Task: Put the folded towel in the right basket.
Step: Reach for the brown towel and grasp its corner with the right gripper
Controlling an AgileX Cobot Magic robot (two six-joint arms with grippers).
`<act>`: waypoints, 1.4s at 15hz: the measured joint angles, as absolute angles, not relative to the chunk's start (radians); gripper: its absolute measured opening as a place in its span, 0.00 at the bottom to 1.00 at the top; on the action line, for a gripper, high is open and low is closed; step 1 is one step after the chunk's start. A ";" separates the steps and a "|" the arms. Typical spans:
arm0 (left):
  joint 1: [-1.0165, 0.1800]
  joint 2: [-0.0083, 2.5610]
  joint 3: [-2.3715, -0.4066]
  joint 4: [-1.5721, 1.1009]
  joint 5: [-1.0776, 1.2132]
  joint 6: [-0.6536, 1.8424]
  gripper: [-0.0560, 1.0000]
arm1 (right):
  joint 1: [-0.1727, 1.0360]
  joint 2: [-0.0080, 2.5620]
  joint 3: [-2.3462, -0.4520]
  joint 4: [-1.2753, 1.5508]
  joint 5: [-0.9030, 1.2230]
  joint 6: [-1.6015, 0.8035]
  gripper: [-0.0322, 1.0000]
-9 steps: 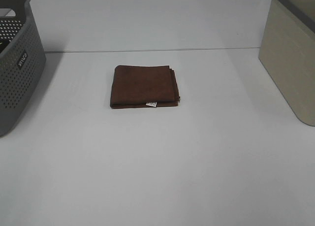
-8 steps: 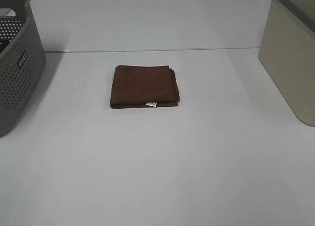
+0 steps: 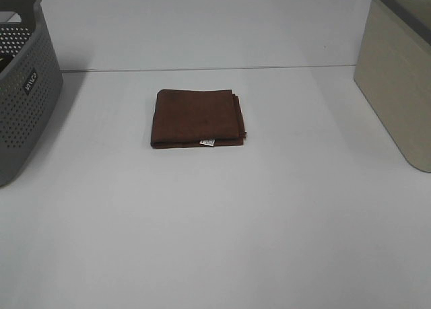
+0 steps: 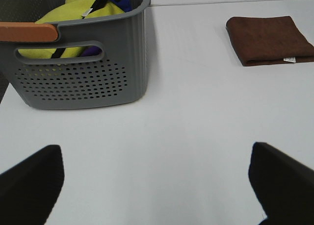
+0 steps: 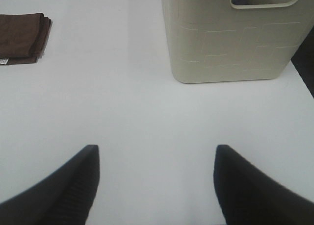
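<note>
A brown folded towel with a small white tag lies flat in the middle of the white table. It also shows in the left wrist view and the right wrist view. The beige right basket stands at the right edge of the table, and the right wrist view shows its side. My left gripper is open and empty, well short of the towel. My right gripper is open and empty, in front of the beige basket. Neither gripper shows in the exterior high view.
A grey perforated basket stands at the left edge of the table. The left wrist view shows it holding yellow and blue cloth. A seam line crosses the table behind the towel.
</note>
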State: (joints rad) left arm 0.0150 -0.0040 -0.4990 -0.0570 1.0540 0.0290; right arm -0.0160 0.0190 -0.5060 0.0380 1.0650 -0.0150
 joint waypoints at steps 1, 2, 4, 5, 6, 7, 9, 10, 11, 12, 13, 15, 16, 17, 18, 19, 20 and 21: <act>0.015 -0.004 -0.499 -0.057 1.054 0.029 0.97 | -0.016 0.019 -0.506 0.038 1.065 -0.015 0.65; 0.015 -0.004 -0.499 -0.057 1.054 0.029 0.97 | -0.016 0.019 -0.506 0.038 1.065 -0.015 0.65; 0.015 -0.004 -0.499 -0.057 1.054 0.029 0.97 | -0.016 0.019 -0.506 0.038 1.065 -0.015 0.65; 0.015 -0.004 -0.499 -0.057 1.054 0.029 0.97 | -0.016 0.019 -0.506 0.038 1.065 -0.015 0.65; 0.015 -0.004 -0.499 -0.057 1.054 0.029 0.97 | -0.016 0.019 -0.506 0.038 1.065 -0.015 0.65; 0.015 -0.004 -0.499 -0.057 1.054 0.029 0.97 | -0.016 0.019 -0.506 0.038 1.065 -0.015 0.65; 0.015 -0.004 -0.499 -0.057 1.054 0.029 0.97 | -0.016 0.019 -0.506 0.038 1.065 -0.015 0.65; 0.015 -0.004 -0.499 -0.057 1.054 0.029 0.97 | -0.016 0.019 -0.506 0.038 1.065 -0.015 0.65; 0.015 -0.004 -0.499 -0.057 1.054 0.029 0.97 | -0.016 0.019 -0.506 0.038 1.065 -0.015 0.65; 0.015 -0.004 -0.499 -0.057 1.054 0.029 0.97 | -0.016 0.019 -0.506 0.038 1.065 -0.015 0.65; 0.015 -0.004 -0.499 -0.057 1.054 0.029 0.97 | -0.016 0.019 -0.506 0.038 1.065 -0.015 0.65; 0.015 -0.004 -0.499 -0.057 1.054 0.029 0.97 | -0.016 0.019 -0.506 0.038 1.065 -0.015 0.65; 0.015 -0.004 -0.499 -0.057 1.054 0.029 0.97 | -0.016 0.019 -0.506 0.038 1.065 -0.015 0.65; 0.015 -0.004 -0.499 -0.057 1.054 0.029 0.97 | -0.016 0.019 -0.506 0.038 1.065 -0.015 0.65; 0.015 -0.004 -0.499 -0.057 1.054 0.029 0.97 | -0.016 0.019 -0.506 0.038 1.065 -0.015 0.65; 0.015 -0.004 -0.499 -0.057 1.054 0.029 0.97 | -0.016 0.019 -0.506 0.038 1.065 -0.015 0.65; 0.015 -0.004 -0.499 -0.057 1.054 0.029 0.97 | -0.016 0.019 -0.506 0.038 1.065 -0.015 0.65; 0.015 -0.004 -0.499 -0.057 1.054 0.029 0.97 | -0.016 0.019 -0.506 0.038 1.065 -0.015 0.65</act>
